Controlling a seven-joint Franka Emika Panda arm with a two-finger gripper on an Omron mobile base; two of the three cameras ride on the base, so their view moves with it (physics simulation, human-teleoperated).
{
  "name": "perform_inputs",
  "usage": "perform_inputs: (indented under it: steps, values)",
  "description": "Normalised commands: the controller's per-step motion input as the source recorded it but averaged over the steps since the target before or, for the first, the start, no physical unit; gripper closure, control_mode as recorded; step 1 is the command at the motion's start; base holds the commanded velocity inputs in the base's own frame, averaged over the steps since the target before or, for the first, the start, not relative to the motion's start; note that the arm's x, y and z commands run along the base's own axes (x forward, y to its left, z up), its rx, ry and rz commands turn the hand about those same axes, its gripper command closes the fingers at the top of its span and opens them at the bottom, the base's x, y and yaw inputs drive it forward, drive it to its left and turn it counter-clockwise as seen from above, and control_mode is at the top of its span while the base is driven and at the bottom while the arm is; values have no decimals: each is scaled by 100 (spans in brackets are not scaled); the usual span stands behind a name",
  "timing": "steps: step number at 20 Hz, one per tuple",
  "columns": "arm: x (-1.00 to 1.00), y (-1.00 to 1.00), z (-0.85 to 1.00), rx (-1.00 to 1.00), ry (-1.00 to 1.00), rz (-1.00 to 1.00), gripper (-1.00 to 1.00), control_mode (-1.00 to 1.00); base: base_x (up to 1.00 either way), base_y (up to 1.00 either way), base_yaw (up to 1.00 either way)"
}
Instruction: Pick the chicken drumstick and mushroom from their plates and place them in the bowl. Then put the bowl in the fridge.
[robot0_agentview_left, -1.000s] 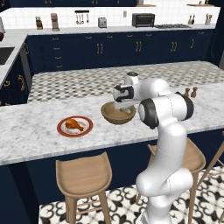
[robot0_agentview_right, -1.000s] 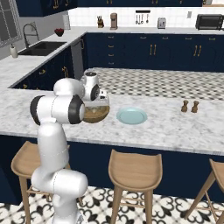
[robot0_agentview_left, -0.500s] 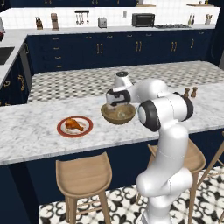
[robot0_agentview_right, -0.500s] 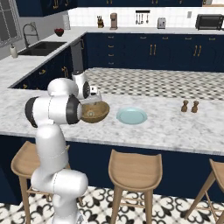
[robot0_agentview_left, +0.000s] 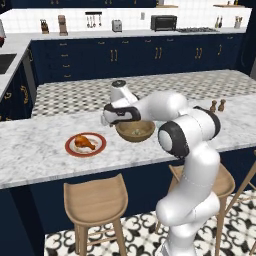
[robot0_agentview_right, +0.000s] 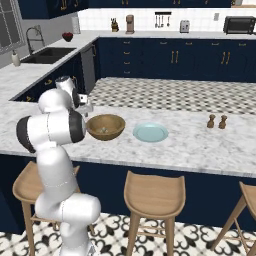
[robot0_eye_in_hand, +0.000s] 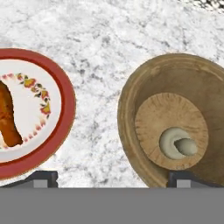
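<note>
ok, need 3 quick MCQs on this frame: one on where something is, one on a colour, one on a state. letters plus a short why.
1. Where is the tiny beige mushroom?
A. on the pale blue plate
B. inside the round light-brown wooden bowl
C. on the marble counter

2. What colour is the rim of the plate under the glossy orange-brown chicken drumstick?
A. red
B. green
C. black

3. How does the two-finger gripper stand?
A. shut on the drumstick
B. shut on the bowl rim
C. open, holding nothing

Answers:
1 B: the hand view shows it lying on the bowl's floor.
2 A: a red band rings the white, flower-patterned centre.
3 C: the finger tips sit wide apart, with bare counter between them.
</note>
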Motion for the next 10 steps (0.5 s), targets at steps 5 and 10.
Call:
perform_inputs:
  steps: [5,10]
  values:
    - [-54,89,3,16,0,11,-100,-100,0,0,0]
    - [-17,78,-7,0,0,33,-100,-100,0,0,0]
